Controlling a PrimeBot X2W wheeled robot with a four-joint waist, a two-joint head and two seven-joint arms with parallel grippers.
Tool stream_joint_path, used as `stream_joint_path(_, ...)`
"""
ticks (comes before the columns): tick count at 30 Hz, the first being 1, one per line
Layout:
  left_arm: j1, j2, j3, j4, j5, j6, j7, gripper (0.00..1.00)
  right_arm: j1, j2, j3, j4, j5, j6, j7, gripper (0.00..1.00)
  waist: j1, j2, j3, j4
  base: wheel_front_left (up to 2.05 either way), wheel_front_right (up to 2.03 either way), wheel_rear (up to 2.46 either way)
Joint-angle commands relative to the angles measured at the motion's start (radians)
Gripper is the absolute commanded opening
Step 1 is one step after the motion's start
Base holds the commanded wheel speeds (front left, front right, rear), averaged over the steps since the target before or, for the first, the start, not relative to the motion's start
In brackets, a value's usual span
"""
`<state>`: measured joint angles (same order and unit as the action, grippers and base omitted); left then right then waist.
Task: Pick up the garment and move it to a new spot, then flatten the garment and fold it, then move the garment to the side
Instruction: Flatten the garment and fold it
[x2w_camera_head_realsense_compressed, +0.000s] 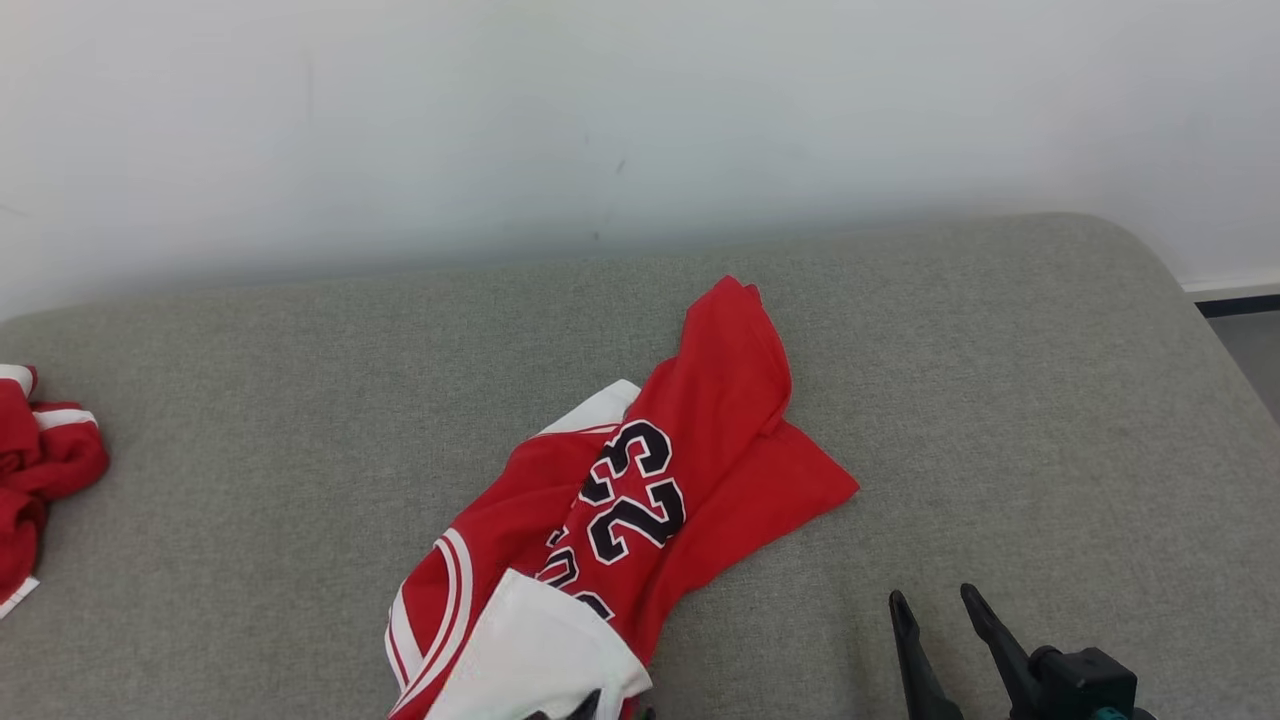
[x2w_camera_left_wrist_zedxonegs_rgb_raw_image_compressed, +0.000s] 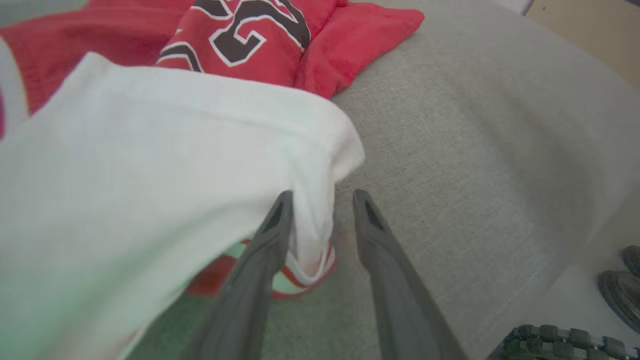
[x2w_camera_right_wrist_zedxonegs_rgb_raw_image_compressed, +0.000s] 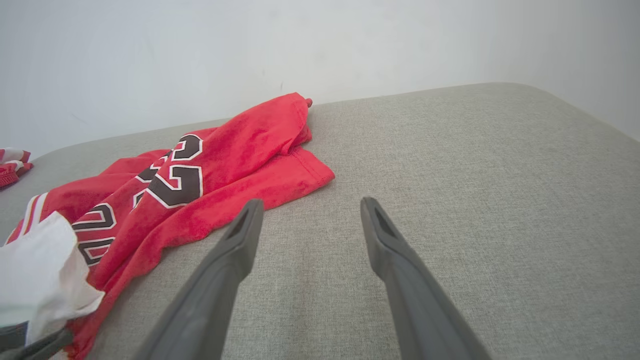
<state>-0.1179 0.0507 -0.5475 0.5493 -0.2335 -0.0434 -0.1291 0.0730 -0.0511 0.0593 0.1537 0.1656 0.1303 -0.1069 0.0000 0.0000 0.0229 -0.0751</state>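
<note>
— Grey upholstered surface (x2w_camera_head_realsense_compressed: 1000, 400) against a white wall (x2w_camera_head_realsense_compressed: 500, 120), and the red jersey (x2w_camera_head_realsense_compressed: 720, 440) lies crumpled right in the middle, number 23 facing up.
— Its near end is flipped over, white inside showing. The left gripper (x2w_camera_left_wrist_zedxonegs_rgb_raw_image_compressed: 322, 192) is right at that end, fingers parted, with a fold of the white cloth between them, not pinched.
— And the right gripper (x2w_camera_head_realsense_compressed: 932, 595)?
— Off to the jersey's right, over bare upholstery, jaws spread wide, holding nothing.
— One more: a second red-and-white garment (x2w_camera_head_realsense_compressed: 40, 470) sits bunched at the far left edge, well apart from the jersey.
</note>
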Motion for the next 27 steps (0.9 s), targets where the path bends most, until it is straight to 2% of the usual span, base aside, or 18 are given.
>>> stream_joint_path(1,0.014,0.000,-0.003,-0.023,-0.019,0.005,0.004,1.00,0.003,0.001,0.002,-0.002,-0.005,0.001,0.000,1.00,0.0000,0.0000,-0.002,0.003,0.00,0.00,0.00)
stream_joint_path(5,0.037,-0.001,0.021,-0.136,-0.120,-0.013,0.026,1.00,0.011,0.001,0.003,-0.006,-0.008,0.001,0.006,1.00,0.0000,0.0000,-0.004,0.000,0.00,0.00,0.00)
stream_joint_path(9,0.078,0.020,0.065,-0.325,-0.217,-0.027,0.106,1.00,0.014,0.001,-0.006,-0.008,-0.009,0.001,0.004,1.00,0.0000,0.0000,-0.003,-0.008,0.00,0.00,0.00)
stream_joint_path(12,0.089,0.081,0.105,-0.475,-0.225,0.006,0.183,1.00,0.015,0.001,-0.007,-0.011,-0.008,0.001,0.003,1.00,0.0000,0.0000,0.001,-0.014,0.00,0.00,0.00)
stream_joint_path(14,0.074,0.124,0.135,-0.529,-0.215,0.032,0.237,1.00,0.013,0.001,-0.010,-0.014,-0.007,0.001,0.002,1.00,0.0000,0.0000,0.008,-0.015,0.00,0.00,0.00)
stream_joint_path(17,0.030,0.197,0.155,-0.511,-0.187,0.061,0.348,1.00,0.006,0.002,-0.005,-0.016,-0.004,0.001,0.003,1.00,0.0000,0.0000,0.021,-0.018,0.00,0.00,0.00)
stream_joint_path(20,0.000,0.228,0.156,-0.472,-0.182,0.067,0.430,1.00,-0.009,0.001,0.009,-0.016,-0.001,0.001,0.003,1.00,0.0000,0.0000,0.037,-0.032,0.00,0.00,0.00)
stream_joint_path(23,0.009,0.240,0.171,-0.480,-0.203,0.073,0.448,1.00,-0.006,0.001,-0.008,-0.014,-0.007,0.001,-0.003,1.00,0.0000,0.0000,0.055,-0.037,0.00,0.00,0.00)
stream_joint_path(27,0.060,0.255,0.198,-0.516,-0.210,0.109,0.437,1.00,-0.003,0.001,-0.028,-0.013,-0.012,0.001,-0.005,1.00,0.0000,0.0000,0.060,-0.023,0.00,0.00,0.00)
